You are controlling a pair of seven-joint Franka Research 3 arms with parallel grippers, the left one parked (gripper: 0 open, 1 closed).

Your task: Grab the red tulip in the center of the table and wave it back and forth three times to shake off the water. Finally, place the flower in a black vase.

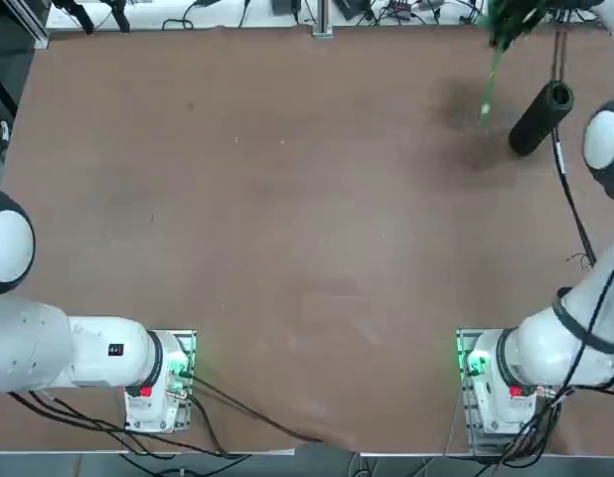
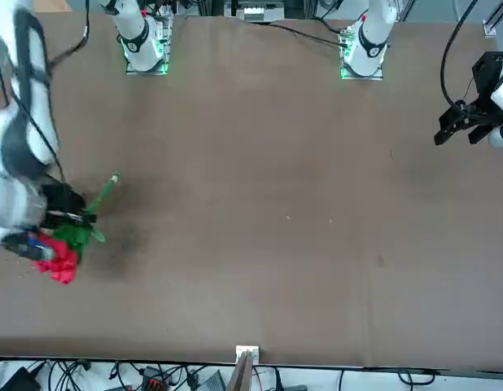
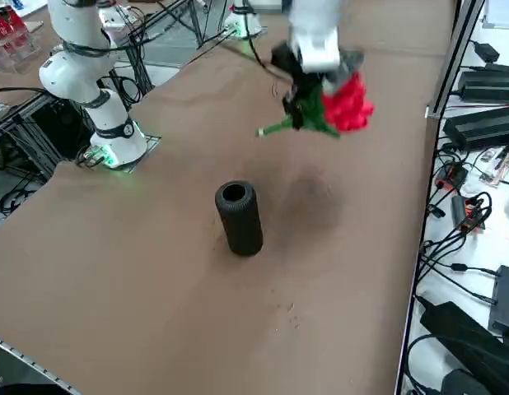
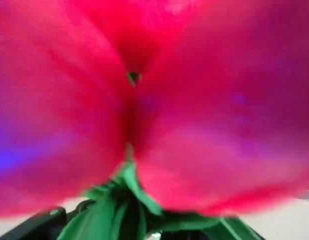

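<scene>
Gripping red tulip (image 3: 347, 107) near its heads in closed right pincer (image 3: 301, 109), right side view's one o'clock from black vase (image 3: 240, 220); leaving stem (image 3: 273, 128) free, presumably for insertion.

1 black vase (image 1: 541, 118) upright on the brown table (image 1: 277, 229).

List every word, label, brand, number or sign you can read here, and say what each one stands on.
There are none that can be read.
The black boxes beyond the table's edge: no lettering legible.
The white arm base: no lettering legible.
</scene>
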